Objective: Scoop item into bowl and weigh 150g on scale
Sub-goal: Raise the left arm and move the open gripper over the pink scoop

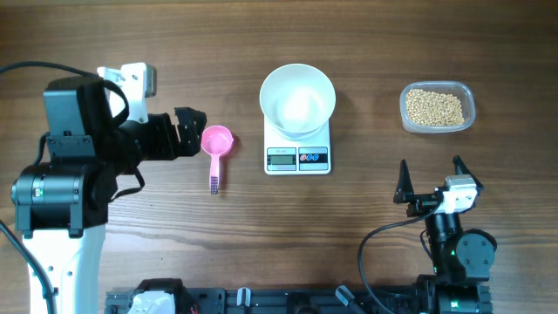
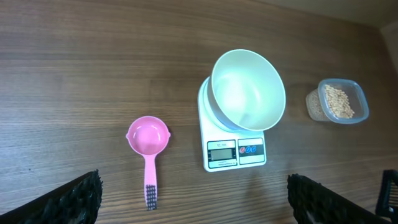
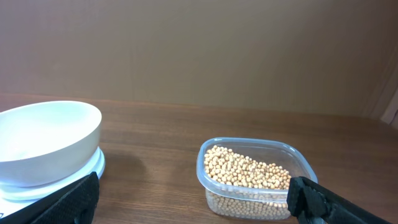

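1. Ridged black fingers (image 2: 71, 199) fill the bottom corners of the left wrist view. They belong to the left gripper (image 1: 190, 131), which is spread wide with nothing between its fingers.
2. From overhead, that gripper hangs just left of a pink scoop (image 1: 216, 142). The wrist camera looks down on the scoop from above, so the two are apart.
3. Lying flat on the wooden table (image 1: 131, 35), the scoop has its round cup open side up and bare inside. Its handle points toward the robot's side of the table.
4. Right of the scoop, at the middle of the table, stands the scale (image 1: 297, 158). Its display and button panel face the robot.
5. On the scale's platform sits the bowl (image 1: 275, 87), upright, covering most of the platform. Its inside shows plain white.
6. At the far right of the table, well apart from the scale, the beans (image 1: 434, 107) lie in a clear plastic tub (image 1: 471, 96) that is uncovered.
7. Near the front right of the table, the right gripper (image 1: 430, 170) also has its fingers spread wide and grips nothing. Its wrist view shows the tub ahead between the fingers and the bowl off to the left.
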`<move>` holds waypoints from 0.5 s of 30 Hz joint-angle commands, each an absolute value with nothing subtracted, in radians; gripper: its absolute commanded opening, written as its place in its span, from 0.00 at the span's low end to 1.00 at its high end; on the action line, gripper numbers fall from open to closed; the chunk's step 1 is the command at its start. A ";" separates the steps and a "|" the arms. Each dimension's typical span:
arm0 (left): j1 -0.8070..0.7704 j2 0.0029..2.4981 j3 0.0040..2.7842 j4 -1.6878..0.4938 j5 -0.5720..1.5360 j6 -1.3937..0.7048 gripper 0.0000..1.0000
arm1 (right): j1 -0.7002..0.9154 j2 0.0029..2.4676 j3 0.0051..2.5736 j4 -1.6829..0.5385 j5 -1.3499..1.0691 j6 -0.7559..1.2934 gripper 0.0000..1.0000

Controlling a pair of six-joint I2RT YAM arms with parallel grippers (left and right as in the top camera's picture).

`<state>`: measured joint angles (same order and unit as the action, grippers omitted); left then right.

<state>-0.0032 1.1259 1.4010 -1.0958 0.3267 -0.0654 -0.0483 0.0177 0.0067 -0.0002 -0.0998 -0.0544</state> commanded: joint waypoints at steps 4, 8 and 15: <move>0.005 1.126 1.424 -1.099 0.306 -0.091 1.00 | -0.043 0.019 0.006 0.002 -0.085 -0.052 1.00; 0.005 1.128 1.424 -1.131 0.305 -0.091 1.00 | -0.043 0.019 0.006 0.002 -0.085 -0.052 1.00; 0.005 1.155 1.424 -1.134 0.246 -0.197 1.00 | -0.043 0.019 0.005 0.002 -0.085 -0.052 1.00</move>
